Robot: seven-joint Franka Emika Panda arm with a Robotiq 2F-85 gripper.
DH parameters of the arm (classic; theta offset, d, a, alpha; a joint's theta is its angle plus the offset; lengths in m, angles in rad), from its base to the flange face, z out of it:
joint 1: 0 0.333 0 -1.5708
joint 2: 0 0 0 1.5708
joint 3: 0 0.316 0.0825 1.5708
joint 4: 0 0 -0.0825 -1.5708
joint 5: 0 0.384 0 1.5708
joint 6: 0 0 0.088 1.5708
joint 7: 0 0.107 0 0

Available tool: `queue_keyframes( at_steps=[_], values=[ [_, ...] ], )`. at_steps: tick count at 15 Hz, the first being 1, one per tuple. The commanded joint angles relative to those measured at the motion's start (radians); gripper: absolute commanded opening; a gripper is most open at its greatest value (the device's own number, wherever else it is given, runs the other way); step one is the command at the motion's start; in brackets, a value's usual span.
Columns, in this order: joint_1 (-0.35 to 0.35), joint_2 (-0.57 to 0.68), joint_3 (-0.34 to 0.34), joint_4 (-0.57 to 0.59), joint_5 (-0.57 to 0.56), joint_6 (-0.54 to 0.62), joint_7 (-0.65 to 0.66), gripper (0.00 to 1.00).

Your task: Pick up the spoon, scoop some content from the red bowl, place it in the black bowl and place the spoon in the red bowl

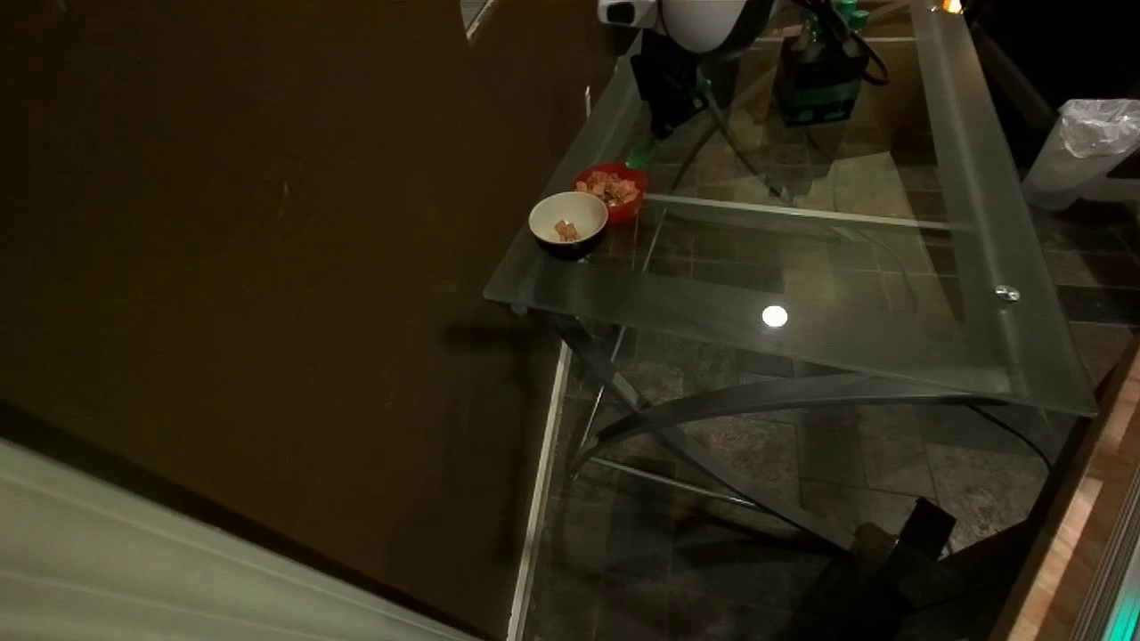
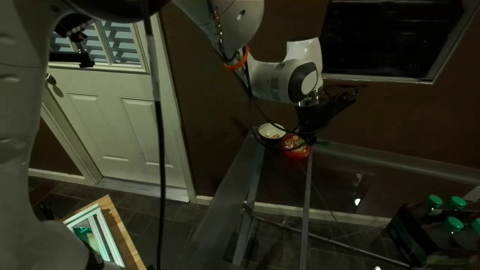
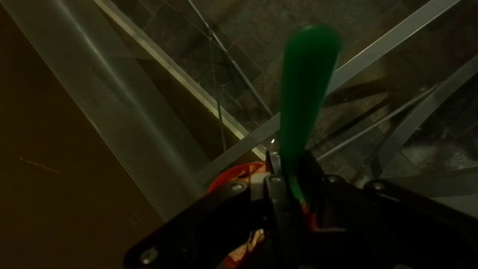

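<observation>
One green-handled spoon point(image 3: 304, 89) is pinched in the gripper point(image 3: 292, 160), jaws closed on its narrower stretch, broad end sticking out, right by the red bowl point(image 2: 297, 155); I can't tell if its tip meets the pieces point(image 1: 608, 189) inside. I'd guess it light, stiff and rather slick, so it may twist when loaded: best held firmly, low on the handle point(image 3: 310, 56), much as it is.
</observation>
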Motion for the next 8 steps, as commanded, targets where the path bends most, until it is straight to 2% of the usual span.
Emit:
queue_keyframes(
  at_steps=[1, 5, 8],
  values=[
    [0.041, 0.076, -0.030, 0.126, -0.113, -0.098, 0.135, 0.04],
    [0.102, 0.126, -0.066, 0.199, -0.245, -0.174, 0.313, 0.04],
    [0.133, 0.155, -0.064, 0.240, -0.325, -0.238, 0.398, 0.04]
  ],
)
